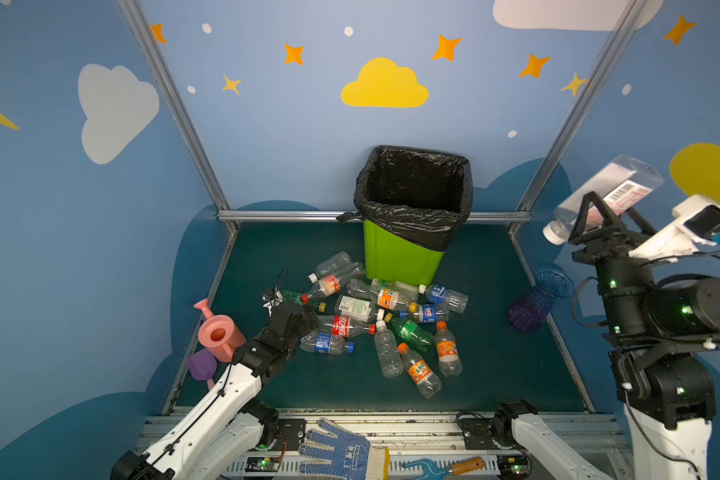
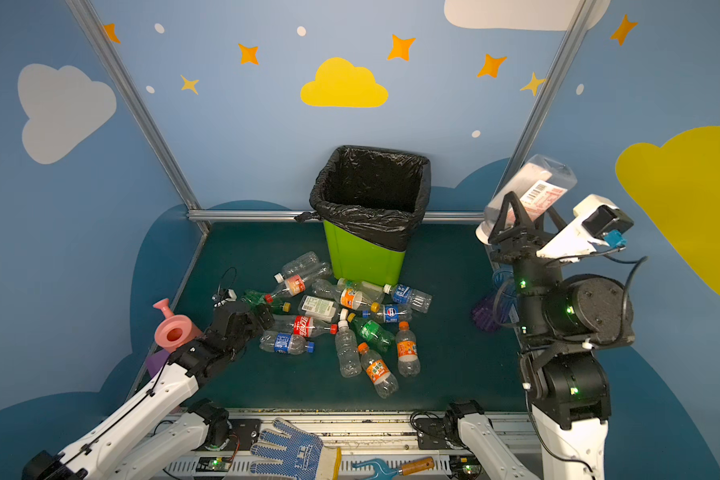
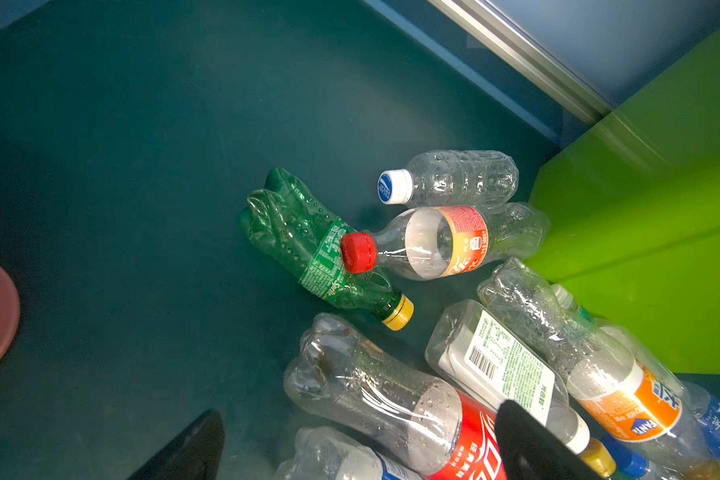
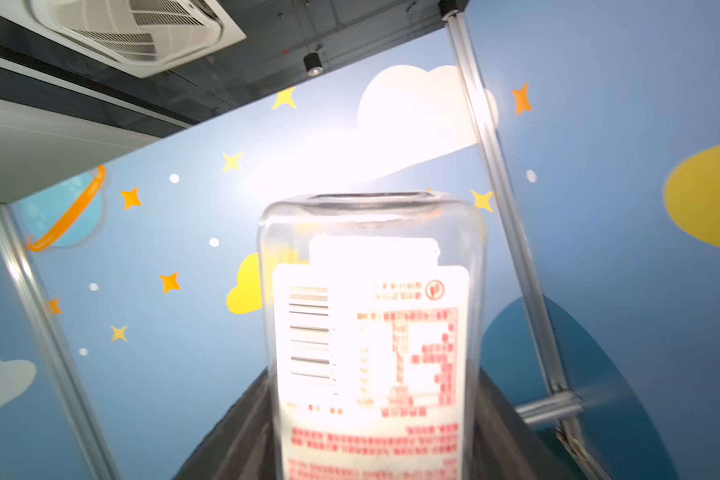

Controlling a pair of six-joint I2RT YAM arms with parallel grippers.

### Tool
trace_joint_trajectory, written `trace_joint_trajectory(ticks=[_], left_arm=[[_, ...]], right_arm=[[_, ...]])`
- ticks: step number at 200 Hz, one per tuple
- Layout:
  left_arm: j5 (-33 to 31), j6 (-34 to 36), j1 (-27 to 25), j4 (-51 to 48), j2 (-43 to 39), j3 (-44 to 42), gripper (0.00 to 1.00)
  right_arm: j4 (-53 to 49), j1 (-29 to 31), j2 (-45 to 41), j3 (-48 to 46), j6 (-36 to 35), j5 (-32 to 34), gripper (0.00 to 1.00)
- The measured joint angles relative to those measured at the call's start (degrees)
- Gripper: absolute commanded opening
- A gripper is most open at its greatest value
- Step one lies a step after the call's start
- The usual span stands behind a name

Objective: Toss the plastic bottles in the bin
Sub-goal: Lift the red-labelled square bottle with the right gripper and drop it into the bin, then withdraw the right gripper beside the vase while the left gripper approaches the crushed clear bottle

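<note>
The right gripper (image 1: 598, 210) (image 2: 516, 214) is raised high at the right side and pinches a clear bottle (image 1: 618, 183) (image 2: 535, 183) (image 4: 371, 332) with a white and red barcode label. The bottle is tilted, white cap end lower and base up. It is well to the right of the bin (image 1: 400, 259) (image 2: 362, 259), not over its opening. The lime-green bin, lined with a black bag, stands at the back of the counter (image 1: 495, 357).

The other plastic bottles (image 1: 385, 322) (image 2: 346, 322) lie in a loose heap on the counter just in front of the bin. The left gripper (image 3: 360, 411) is low at the heap's left edge, jaws spread wide over a red-labelled cola bottle (image 1: 341, 326) (image 3: 412, 411). Contact seems unlikely, though the wrist view does not settle it.

A pink watering can (image 1: 219, 332) sits left of the heap, and a blue-purple vase (image 1: 541, 299) to the right.
</note>
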Motion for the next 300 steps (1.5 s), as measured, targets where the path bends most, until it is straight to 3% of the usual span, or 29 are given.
trace_joint_trajectory(ticks=[11, 28, 50, 62, 75, 111, 144, 180, 238, 300], left_arm=[[0.2, -0.3, 0.0, 0.0, -0.1, 0.0, 1.0], [0.3, -1.1, 0.0, -0.5, -0.3, -0.1, 1.0], [0.6, -3.3, -0.3, -2.2, -0.9, -0.1, 1.0], [0.6, -4.5, -0.6, -3.8, -1.8, -0.1, 1.0], [0.6, -6.0, -1.0, -5.3, -3.2, -0.1, 1.0], [0.6, -10.2, -2.2, -8.3, -8.3, -0.3, 1.0], [0.6, -14.6, -4.0, -10.1, -10.8, -0.5, 0.99], [1.4, -18.8, -7.3, -9.4, -10.1, -3.7, 0.94], [-0.2, -27.1, -14.1, -10.5, -3.5, -3.9, 0.95], [-2.1, -35.9, -17.8, -7.3, 1.7, -4.1, 0.93]], right_arm=[[1.0, 0.0, 6.4, 4.5, 1.6, -3.1, 0.6], [0.6, 0.6, 20.9, 16.4, 3.9, -9.7, 0.72], [-7.5, 3.0, 44.5, 39.6, 3.2, -17.9, 0.83], [-12.4, 4.5, 51.3, 44.0, 2.1, -19.3, 0.87], [-15.4, 5.6, 52.9, 40.8, 1.3, -19.7, 0.92], [-13.8, 6.6, 39.9, 21.6, 0.5, -17.7, 0.96], [-5.3, 6.1, 22.5, 11.4, 0.0, -14.1, 0.97], [2.3, 4.5, 6.6, -7.1, 0.1, -8.8, 0.97], [-3.8, -4.5, -4.6, -42.1, 7.5, -4.9, 0.97], [-7.3, -7.8, -14.1, -53.2, 12.4, -4.4, 0.97]])
